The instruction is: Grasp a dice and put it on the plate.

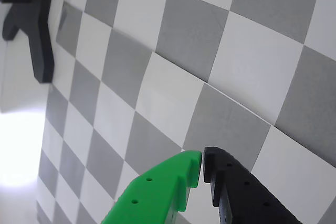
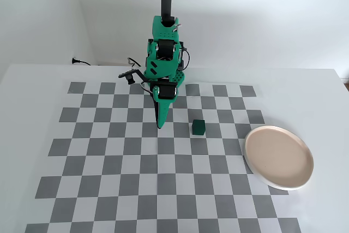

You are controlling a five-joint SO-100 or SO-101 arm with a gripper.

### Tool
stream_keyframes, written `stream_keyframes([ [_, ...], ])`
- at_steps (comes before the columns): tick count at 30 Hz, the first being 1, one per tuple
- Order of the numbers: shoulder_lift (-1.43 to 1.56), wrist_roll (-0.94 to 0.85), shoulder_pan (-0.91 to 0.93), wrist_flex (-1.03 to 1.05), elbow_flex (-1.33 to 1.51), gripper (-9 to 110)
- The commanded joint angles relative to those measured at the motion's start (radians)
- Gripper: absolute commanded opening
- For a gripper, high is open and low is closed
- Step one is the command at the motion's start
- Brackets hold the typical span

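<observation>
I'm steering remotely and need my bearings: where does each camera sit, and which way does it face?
Wrist view: rides the arm, looks obliquely down at the checkered mat; the shut pincer enters from below.
Fixed view: high in front, looking down at the arm, the pincer, the dice and the plate.
Shared: pincer and mat only.

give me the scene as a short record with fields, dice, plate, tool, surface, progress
dice: dark green cube on the checkered mat, right of the tool tip in the fixed view, not touching it
plate: beige-pink with white rim, empty, at the mat's right edge in the fixed view
tool: one green and one black finger, tips together, holding nothing, pointing down at the mat
surface: grey and white checkered mat on a white table
progress: dice not yet grasped; it is out of the wrist view
</observation>
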Motion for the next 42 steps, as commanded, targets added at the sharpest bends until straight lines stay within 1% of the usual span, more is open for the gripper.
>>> stream_keyframes([
  [1,0.017,-0.250,-0.018,0.003,-0.015,-4],
  [11,0.017,-0.463,0.012,0.107,-0.015,-4],
  [13,0.017,-0.479,0.049,0.091,-0.015,-4],
  [16,0.017,-0.565,0.038,0.048,-0.015,-4],
  [21,0.017,-0.765,-0.025,0.020,-0.015,-4],
  [25,0.017,-0.965,-0.072,0.026,-0.015,-4],
  [31,0.017,-1.247,-0.078,-0.006,-0.015,-4],
  [37,0.017,-1.451,-0.089,0.021,-0.020,-4],
  [42,0.015,-1.511,-0.126,0.048,-0.064,8],
])
